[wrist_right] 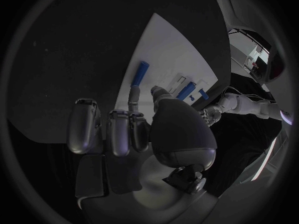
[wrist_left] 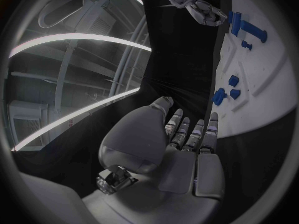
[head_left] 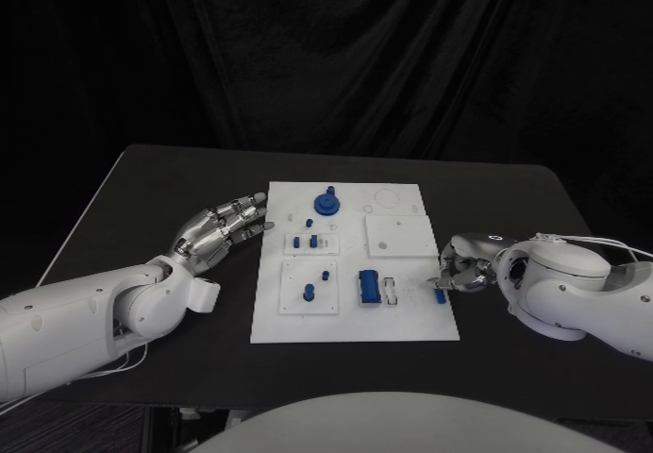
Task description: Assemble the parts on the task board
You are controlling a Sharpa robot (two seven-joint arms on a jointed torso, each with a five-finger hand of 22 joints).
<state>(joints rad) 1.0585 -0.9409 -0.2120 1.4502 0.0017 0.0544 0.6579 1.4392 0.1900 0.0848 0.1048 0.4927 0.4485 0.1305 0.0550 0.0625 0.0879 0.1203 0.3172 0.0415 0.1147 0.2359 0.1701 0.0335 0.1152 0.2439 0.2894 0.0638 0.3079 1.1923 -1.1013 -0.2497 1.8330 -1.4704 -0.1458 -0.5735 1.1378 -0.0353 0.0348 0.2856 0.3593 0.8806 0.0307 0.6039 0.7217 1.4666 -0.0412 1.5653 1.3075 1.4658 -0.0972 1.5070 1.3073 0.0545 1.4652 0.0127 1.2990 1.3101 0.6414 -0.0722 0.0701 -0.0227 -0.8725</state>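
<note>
Task board [head_left: 409,326]: my right hand [head_left: 462,266] hovers by a small blue part [head_left: 440,295] at its right edge; left hand [head_left: 222,232] spread. A loose pinch could drop it off the board.

A black table [head_left: 163,189] before a dark curtain [head_left: 326,66].

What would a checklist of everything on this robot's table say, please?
Surface: black table, bare around the board.
Job's things: white task board mid-table; blue round knobbed part standing at its far end; blue rectangular block near its front; small blue peg at its right edge.
Clutter: nothing seen.
Hands: left hand open, beside the board's left edge; right hand at the small blue peg, not holding it.
Cables: white cable along right arm.
Surroundings: black curtain behind.
</note>
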